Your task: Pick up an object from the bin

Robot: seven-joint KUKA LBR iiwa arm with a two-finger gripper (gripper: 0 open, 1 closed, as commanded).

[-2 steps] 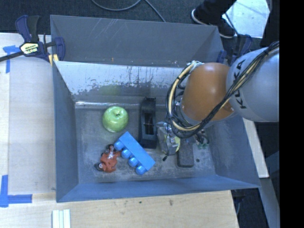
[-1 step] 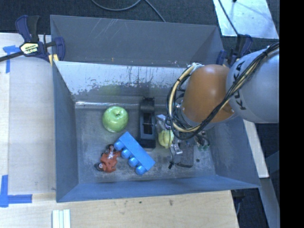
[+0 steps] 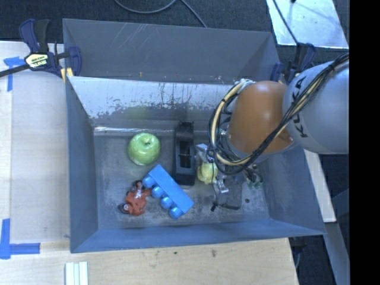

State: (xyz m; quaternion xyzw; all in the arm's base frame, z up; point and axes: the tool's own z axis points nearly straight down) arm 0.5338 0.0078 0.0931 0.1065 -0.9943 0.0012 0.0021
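We see bare floor along the bin's [image 3: 80,159] front wall and to the right of the gripper [image 3: 221,190]. The left half holds an apple [image 3: 144,148], a blue block [image 3: 168,190] and a red figure [image 3: 135,199], with a black block [image 3: 184,153] mid-floor. The arm [image 3: 317,108] reaches in from the right, its orange cover [image 3: 258,123] bowed over the gripper, which points down near the floor. A small yellow thing [image 3: 206,172] lies between the gripper and the black block, partly hidden by cables [image 3: 222,153]. We cannot tell whether the claw is spread or pressed together.

place: robot lab | cues: KUKA arm [image 3: 323,108]; grey bin [image 3: 172,52] (toys [image 3: 168,190] inside); floor cables [image 3: 193,13]
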